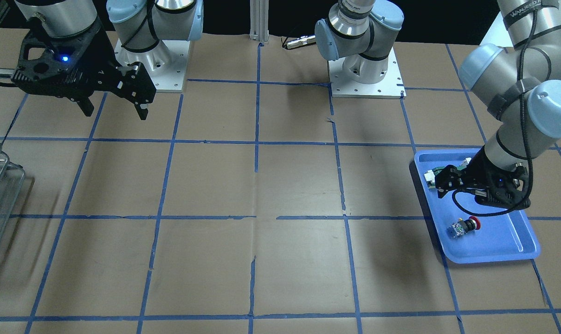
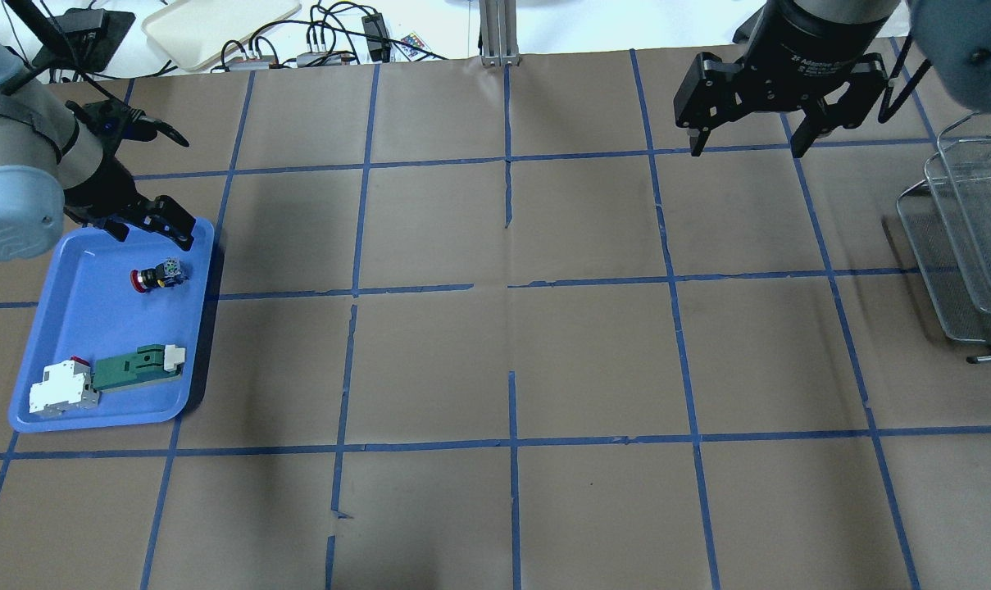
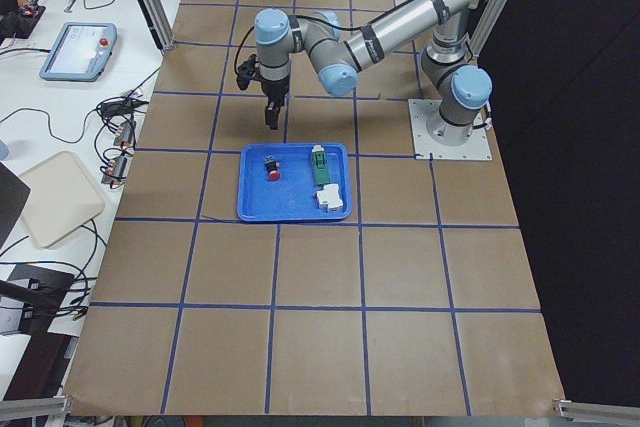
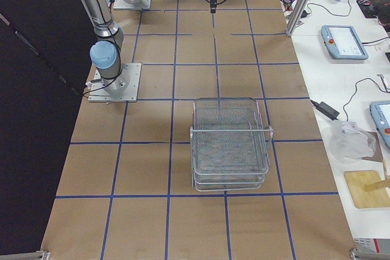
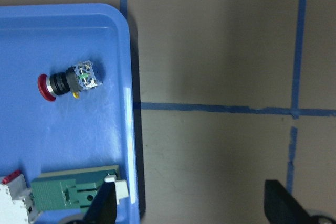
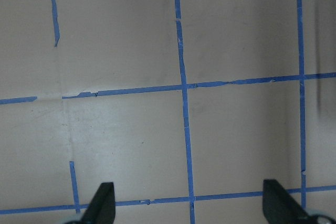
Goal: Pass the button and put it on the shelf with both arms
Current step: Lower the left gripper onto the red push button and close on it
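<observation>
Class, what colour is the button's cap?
The button has a red cap; left wrist view shows it best.

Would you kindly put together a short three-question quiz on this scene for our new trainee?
1. True or false: the button lies inside the blue tray.
2. Pick one. The left end effector is: A) shut on the button; B) open and holding nothing; C) inside the shelf.
3. Which arm's end effector hangs nearer the shelf?

Key: 1 true. 2 B. 3 the right end effector.
</observation>
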You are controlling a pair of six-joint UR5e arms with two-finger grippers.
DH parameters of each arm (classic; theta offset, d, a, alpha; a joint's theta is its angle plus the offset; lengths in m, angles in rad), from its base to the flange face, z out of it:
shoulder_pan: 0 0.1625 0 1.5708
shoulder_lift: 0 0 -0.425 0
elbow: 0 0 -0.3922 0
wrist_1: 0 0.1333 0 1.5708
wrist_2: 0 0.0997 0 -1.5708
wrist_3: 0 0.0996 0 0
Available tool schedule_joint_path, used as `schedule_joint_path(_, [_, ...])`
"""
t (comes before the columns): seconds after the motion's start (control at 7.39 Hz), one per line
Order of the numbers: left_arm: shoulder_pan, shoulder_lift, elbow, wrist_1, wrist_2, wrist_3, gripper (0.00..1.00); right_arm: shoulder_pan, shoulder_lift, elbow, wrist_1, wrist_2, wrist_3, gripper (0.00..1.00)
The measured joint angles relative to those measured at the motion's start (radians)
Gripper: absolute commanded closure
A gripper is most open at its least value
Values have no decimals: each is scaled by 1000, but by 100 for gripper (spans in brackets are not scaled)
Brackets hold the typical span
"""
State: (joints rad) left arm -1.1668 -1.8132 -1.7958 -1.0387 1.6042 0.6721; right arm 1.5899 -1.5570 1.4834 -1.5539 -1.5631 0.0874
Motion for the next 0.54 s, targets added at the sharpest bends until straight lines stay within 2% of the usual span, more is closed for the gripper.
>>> schedule_joint_path(0.27, [77,-67,4,80,-1,364,0,0,0,0,0,0,0,0])
schedule_joint_path(0.54, [105,-125,9,112,0,747,0,-1,0,0,0,1,1,0])
